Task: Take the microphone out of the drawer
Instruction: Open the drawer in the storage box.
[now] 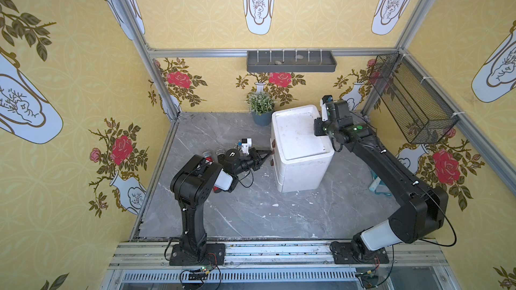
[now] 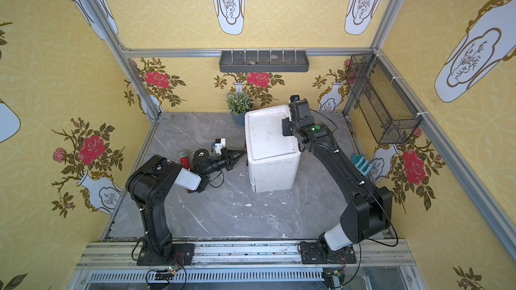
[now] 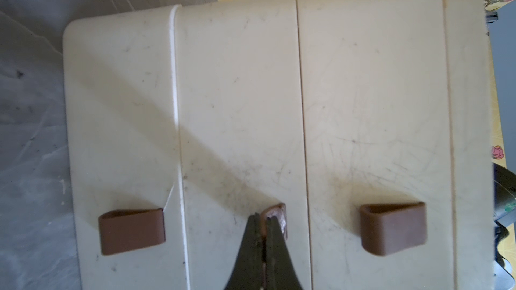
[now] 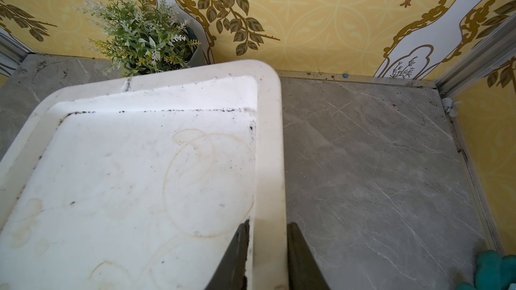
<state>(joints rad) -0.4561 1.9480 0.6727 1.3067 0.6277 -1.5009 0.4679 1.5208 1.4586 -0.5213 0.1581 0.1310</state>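
Left gripper (image 3: 262, 218), closest to its own wrist lens: jaws pinched tight on the middle handle (image 3: 279, 213), one of three brown tab handles on the cream drawer unit (image 3: 363, 93). All three drawer fronts sit closed from where I watch, so their insides are hidden. Microphone: I cannot place it in any view. Right gripper (image 4: 268, 224): jaws narrow and astride the raised rim of the unit's top, one finger inside the rim and one outside, both against it. Markings: a white emblem (image 1: 231, 154) on the left arm's wrist housing, too small for me to read as letters. Partly hidden: a red glittery item (image 2: 185, 162) with a silvery end lies on the grey marbled surface (image 1: 251, 213) beneath the left arm, and I cannot tell what it is. A teal item (image 2: 362, 164) lies behind the right arm, cut off at the frame edge in the right wrist view. A potted plant (image 4: 139, 32) stands behind the unit against the back wall, its pot mostly in plain view.
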